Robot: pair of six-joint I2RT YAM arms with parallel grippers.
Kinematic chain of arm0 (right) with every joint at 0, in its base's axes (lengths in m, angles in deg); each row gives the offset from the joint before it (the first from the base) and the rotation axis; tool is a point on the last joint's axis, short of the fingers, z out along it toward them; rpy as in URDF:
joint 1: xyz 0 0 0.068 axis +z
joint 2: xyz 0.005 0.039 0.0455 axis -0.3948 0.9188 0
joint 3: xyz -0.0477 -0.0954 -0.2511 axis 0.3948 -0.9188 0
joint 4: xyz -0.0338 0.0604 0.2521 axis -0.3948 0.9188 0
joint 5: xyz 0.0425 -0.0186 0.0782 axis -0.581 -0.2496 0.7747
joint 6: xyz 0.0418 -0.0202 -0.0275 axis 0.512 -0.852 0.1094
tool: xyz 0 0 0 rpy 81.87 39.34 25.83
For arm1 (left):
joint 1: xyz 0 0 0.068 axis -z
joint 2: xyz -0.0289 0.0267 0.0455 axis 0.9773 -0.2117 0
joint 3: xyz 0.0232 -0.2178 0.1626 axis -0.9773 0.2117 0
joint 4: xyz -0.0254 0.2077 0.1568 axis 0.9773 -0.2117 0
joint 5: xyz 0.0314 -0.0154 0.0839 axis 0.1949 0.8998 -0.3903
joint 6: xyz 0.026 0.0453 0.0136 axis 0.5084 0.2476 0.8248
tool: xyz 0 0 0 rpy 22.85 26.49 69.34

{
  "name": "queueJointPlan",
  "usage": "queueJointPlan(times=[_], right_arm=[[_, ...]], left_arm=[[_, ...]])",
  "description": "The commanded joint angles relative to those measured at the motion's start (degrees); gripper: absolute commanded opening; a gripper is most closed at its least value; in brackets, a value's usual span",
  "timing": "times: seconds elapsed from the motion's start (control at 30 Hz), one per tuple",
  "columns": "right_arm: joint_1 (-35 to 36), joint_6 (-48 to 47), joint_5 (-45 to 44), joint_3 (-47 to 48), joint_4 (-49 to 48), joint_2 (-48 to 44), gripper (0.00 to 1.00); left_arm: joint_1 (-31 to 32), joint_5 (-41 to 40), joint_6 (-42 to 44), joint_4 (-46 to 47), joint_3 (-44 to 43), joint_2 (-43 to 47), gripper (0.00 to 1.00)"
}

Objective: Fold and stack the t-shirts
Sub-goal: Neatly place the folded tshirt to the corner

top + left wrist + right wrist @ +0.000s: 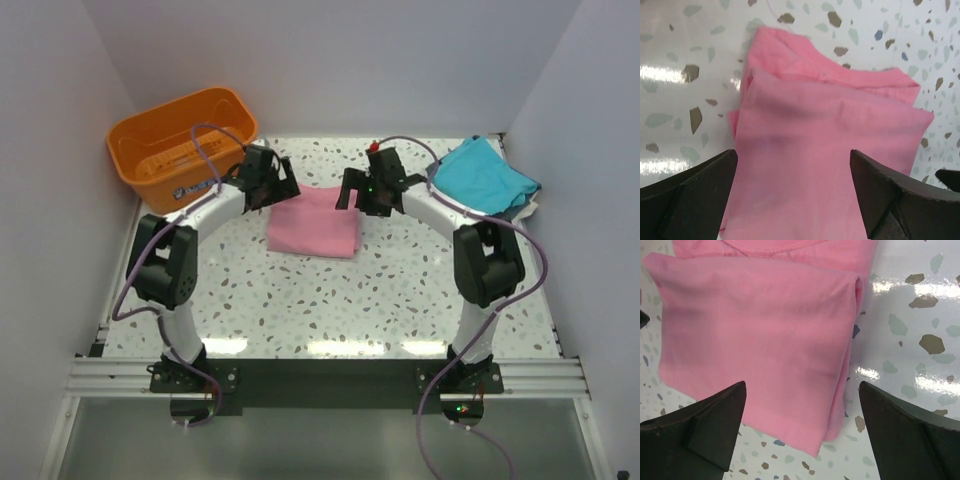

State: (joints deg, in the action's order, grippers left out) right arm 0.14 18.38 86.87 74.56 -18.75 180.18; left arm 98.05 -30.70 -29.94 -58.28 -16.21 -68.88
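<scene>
**Both claws wide over folded pink shirt at mid-table**

The pink t-shirt [313,222] lies folded into a neat block on the speckled table [330,300], a little beyond the middle, between my two arms. The left gripper [793,165] hovers over its far-left corner and the right gripper [802,395] over its far-right corner. Both have their jaws spread wide and hold nothing, with only pink cloth and bare table showing in the gaps.

From the top camera the block reads a little wider than deep, so its long axis runs across the table, left to right. Its edges sit slightly askew to the table's near edge. On the wrist views the top layer lies short of an under layer that carries a curved neckline seam. A rounded fold closes one side, the one on the right of the right wrist view.

Room to move is best toward me, where bare tabletop runs from the shirt's near edge to the arm bases. The far corners are taken — the orange basket [180,140] on the left, and on the right a teal t-shirt [485,175] with a sliver of white under it. Both sit well apart from the pink one. White walls close in on three sides.
</scene>
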Motion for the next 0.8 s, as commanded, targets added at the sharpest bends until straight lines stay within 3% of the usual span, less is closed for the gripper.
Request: queueJointPlan(times=[0.0, 0.17, 0.4, 0.47, 0.77], right_arm=[[0.42, -0.42, -3.93, -0.44, 1.19, -0.85, 0.98], [1.03, -3.14, -6.13, 3.85, 3.65, 3.63, 0.93], [2.00, -5.34, -7.61, 8.96, 6.37, 9.96, 0.80], [2.70, -5.17, -10.15, 10.28, 6.64, 11.63, 0.69], [4.81, -4.82, -15.88, 16.78, 9.71, 20.06, 0.51]], left_arm=[[0.38, 2.73, 0.14, 1.24, 6.11, 5.30, 1.00], [2.05, 1.86, -0.13, 1.51, 18.78, 20.65, 1.00], [2.76, -4.56, -4.08, -6.13, 35.21, 38.60, 1.00], [2.76, -4.21, -4.96, -7.36, 37.77, 43.35, 1.00], [2.84, -6.85, -6.28, -14.57, 39.80, 52.06, 1.00]])
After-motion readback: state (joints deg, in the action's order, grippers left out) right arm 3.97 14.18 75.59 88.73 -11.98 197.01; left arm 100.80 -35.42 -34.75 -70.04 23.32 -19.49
